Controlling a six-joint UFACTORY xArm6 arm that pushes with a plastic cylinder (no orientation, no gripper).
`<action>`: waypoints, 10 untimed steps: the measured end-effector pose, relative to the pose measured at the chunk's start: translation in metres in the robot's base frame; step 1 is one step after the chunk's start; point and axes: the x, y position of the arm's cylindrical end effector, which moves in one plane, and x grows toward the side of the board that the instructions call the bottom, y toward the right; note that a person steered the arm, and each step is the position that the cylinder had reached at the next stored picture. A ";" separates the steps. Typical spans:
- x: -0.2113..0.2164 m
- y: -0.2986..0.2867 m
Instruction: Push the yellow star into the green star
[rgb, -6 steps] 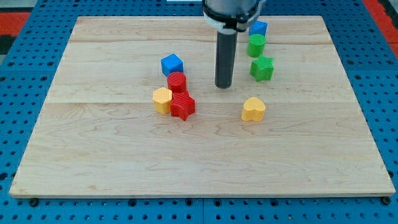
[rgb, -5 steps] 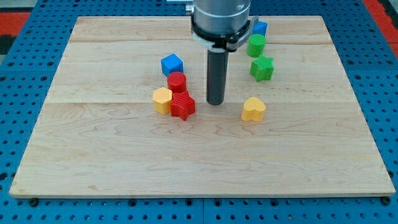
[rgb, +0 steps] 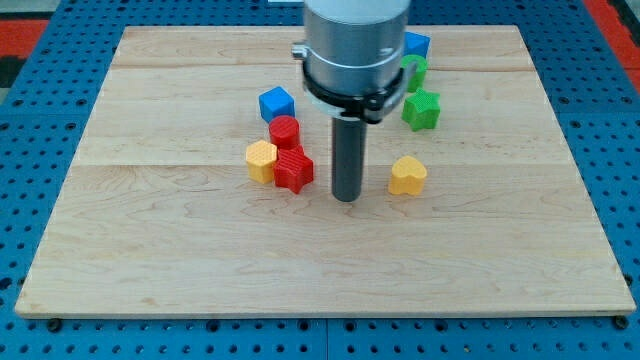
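My tip (rgb: 346, 198) rests on the board between the red star (rgb: 293, 170) to its left and the yellow heart (rgb: 407, 175) to its right, touching neither. The yellow hexagon (rgb: 261, 160) lies further left, pressed against the red star's left side. The green star (rgb: 421, 109) sits at the upper right, above the yellow heart and apart from it. The arm's body hides part of the board above my tip.
A red cylinder (rgb: 284, 131) stands just above the red star, with a blue cube (rgb: 277, 103) above it. A green cylinder (rgb: 413, 71), partly hidden by the arm, and a blue block (rgb: 416, 44) sit above the green star.
My tip has moved down and slightly left, from beside the green star's level to below the red star's level. No block has moved.
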 end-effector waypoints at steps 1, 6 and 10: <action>0.000 0.046; -0.011 0.071; 0.010 0.004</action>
